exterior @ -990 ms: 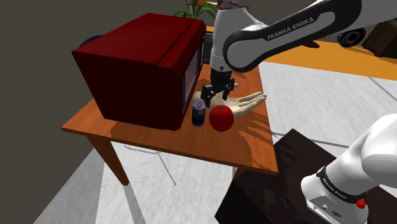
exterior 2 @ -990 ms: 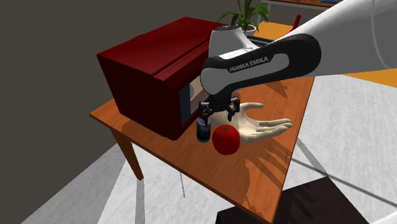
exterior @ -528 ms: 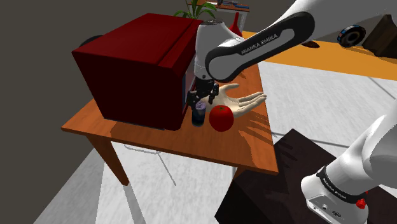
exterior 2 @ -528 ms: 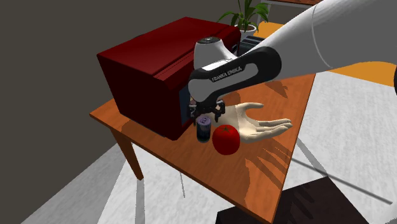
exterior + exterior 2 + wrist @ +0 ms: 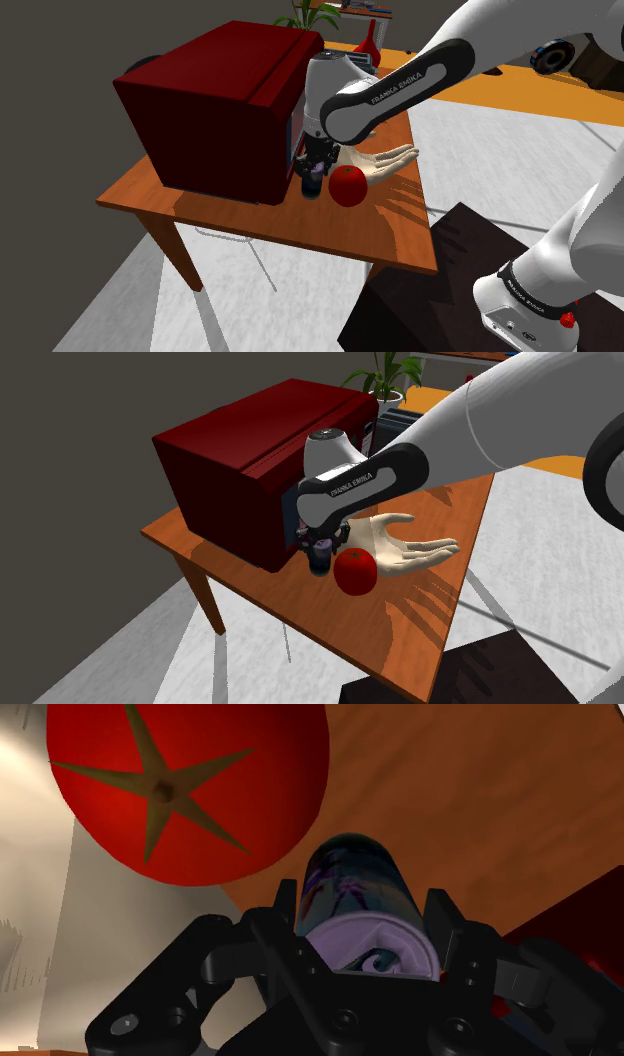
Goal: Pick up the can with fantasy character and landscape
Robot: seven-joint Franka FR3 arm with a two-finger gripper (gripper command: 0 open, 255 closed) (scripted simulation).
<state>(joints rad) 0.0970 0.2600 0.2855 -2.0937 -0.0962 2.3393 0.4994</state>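
Midway along the table (image 5: 250, 218), beside the tomato (image 5: 348, 186), the purple-printed can (image 5: 350, 874) stands upright before the microwave (image 5: 210, 110). Within the last second the gripper (image 5: 362, 904) has dropped around it, fingers spread either side, not yet clamped; closing should secure it.

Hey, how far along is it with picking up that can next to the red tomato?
Reaching looks done: the gripper sits around the top of the can. In hand: getting a grip, though I can't tell whether it is clamped. Left: the lift, since the can stands on the table.
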